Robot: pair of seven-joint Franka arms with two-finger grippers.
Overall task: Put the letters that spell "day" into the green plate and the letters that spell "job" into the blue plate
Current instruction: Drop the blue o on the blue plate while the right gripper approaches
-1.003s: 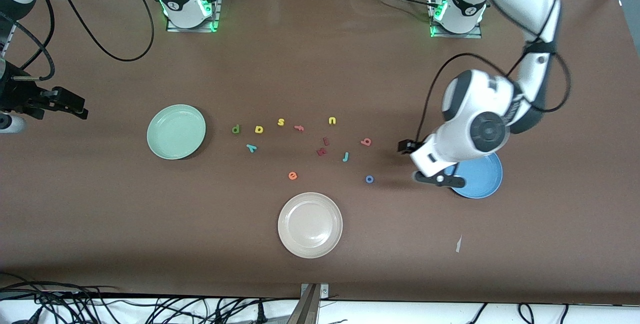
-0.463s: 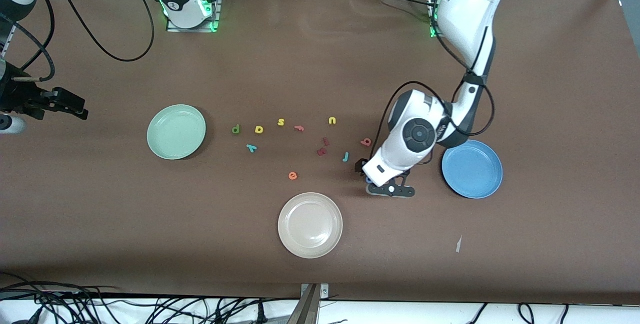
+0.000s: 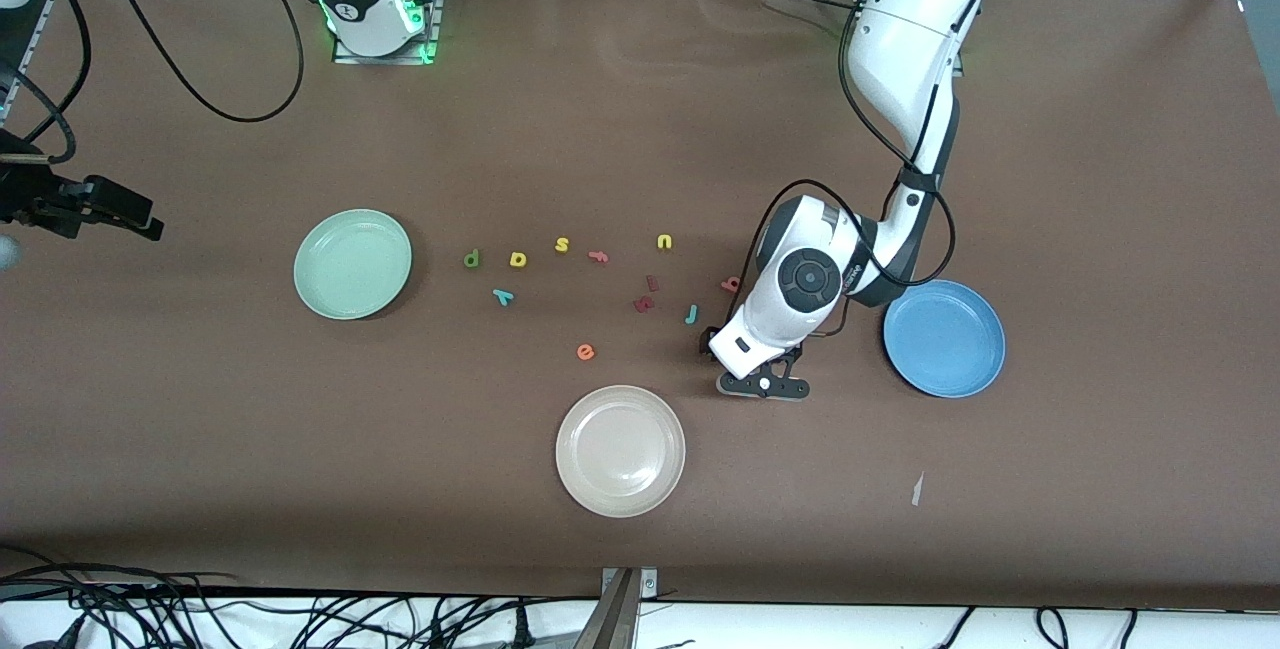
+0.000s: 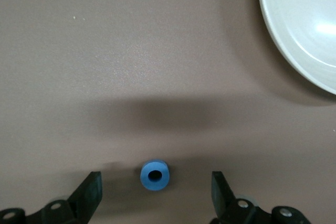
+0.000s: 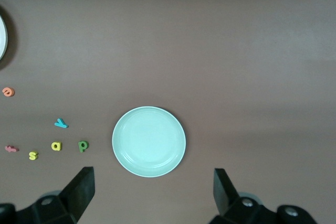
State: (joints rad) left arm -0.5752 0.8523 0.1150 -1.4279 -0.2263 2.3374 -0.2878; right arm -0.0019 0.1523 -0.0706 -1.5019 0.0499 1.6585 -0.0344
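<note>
Looking down, you see the left end effector [image 4: 155,195] spread apart around the blue o [image 4: 155,175]; your right end effector [image 5: 152,192] waits, fingers apart, above the green plate [image 5: 149,141].

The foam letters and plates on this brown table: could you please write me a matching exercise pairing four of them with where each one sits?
Things:
1. blue ring-shaped foam o
2. dark green foam d
3. round medium-blue plate
4. orange foam e

Places:
A. beside the pale mint-green plate
B. between the left tool's open fingers
C. just farther from the front camera than the cream-beige plate
D. toward the left arm's end

Pairs: 1-B, 2-A, 3-D, 4-C
</note>
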